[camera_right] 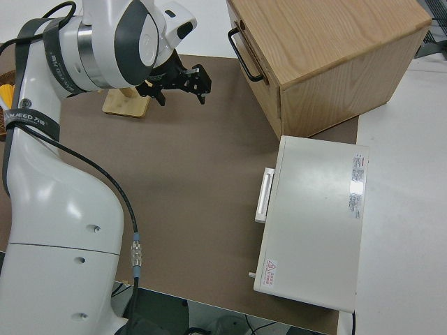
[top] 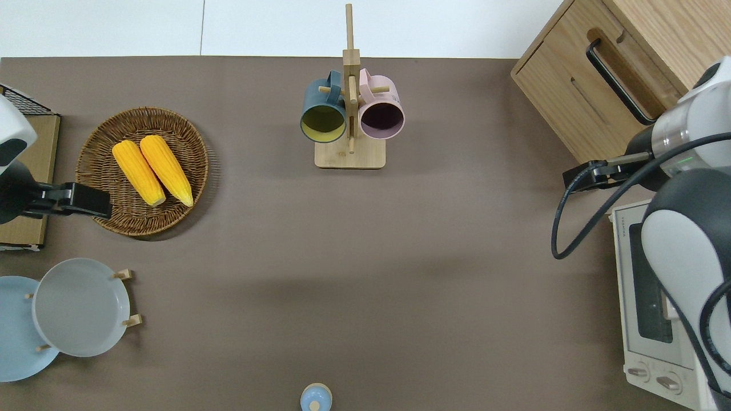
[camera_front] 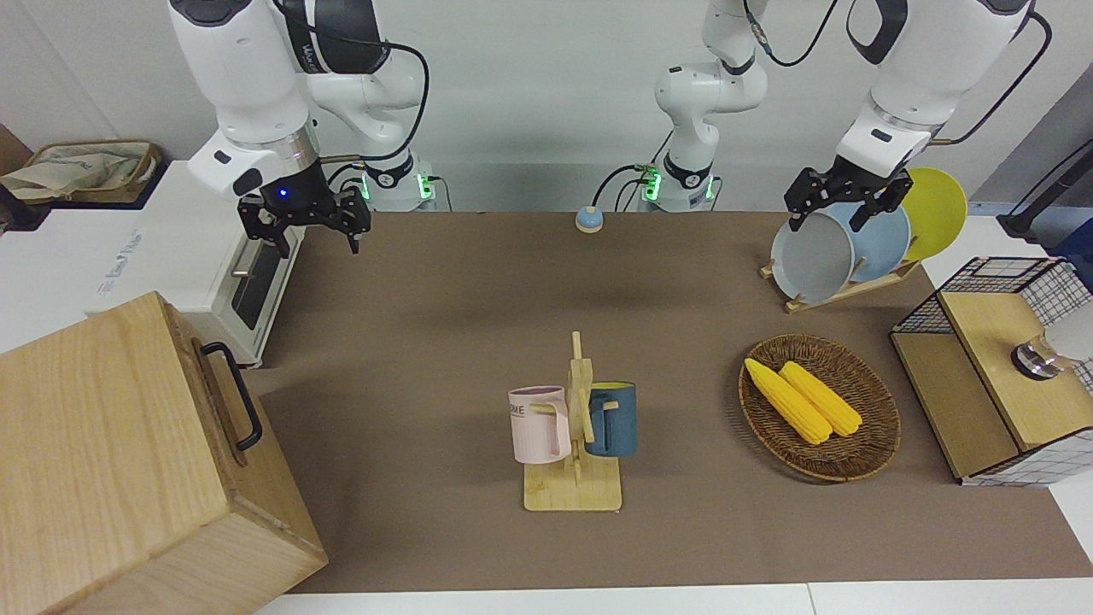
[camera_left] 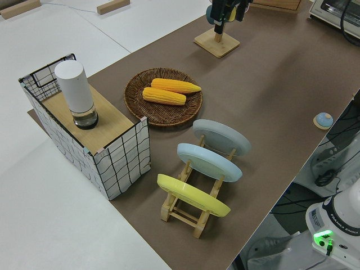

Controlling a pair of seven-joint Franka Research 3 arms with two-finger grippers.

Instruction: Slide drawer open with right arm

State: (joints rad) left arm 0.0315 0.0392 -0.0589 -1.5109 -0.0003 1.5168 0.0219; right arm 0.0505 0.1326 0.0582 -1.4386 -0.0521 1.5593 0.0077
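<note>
Nearest the robots, at six o'clock in the overhead view, a small blue button (top: pixel 316 398) sat on the brown mat (top: pixel 365 245), right at the frame edge. At four o'clock stood the white toaster oven (top: pixel 651 342), much of it hidden under the right arm (top: pixel 685 240). At eight o'clock a wooden plate stand (camera_left: pixel 194 211) held three plates on edge: grey (camera_left: pixel 221 136), light blue (camera_left: pixel 209 161) and yellow (camera_left: pixel 192 195). The yellow one could not be seen from overhead. The left arm (camera_front: pixel 888 102) was parked.

The right gripper (camera_front: pixel 318 248) hung over the mat at three o'clock, between the oven and the wooden box (top: pixel 674 34), its fingers spread and holding nothing. From overhead the arm covered most of it.

Farther out, at nine o'clock, a wicker basket (top: pixel 108 217) held two ears of corn (top: pixel 151 171) lying side by side. Beside it a wood-and-wire rack (camera_left: pixel 90 132), mostly cut off overhead, carried a white cylinder (camera_left: pixel 75 90) on its top.

At twelve o'clock a wooden mug tree (top: pixel 349 103) bore a dark blue mug (top: pixel 322 117) and a pink mug (top: pixel 381 114).

At two o'clock the drawer (top: pixel 631 71) sat closed in the box, its black handle (top: pixel 619 84) apart from the gripper. The box ran out of frame.
</note>
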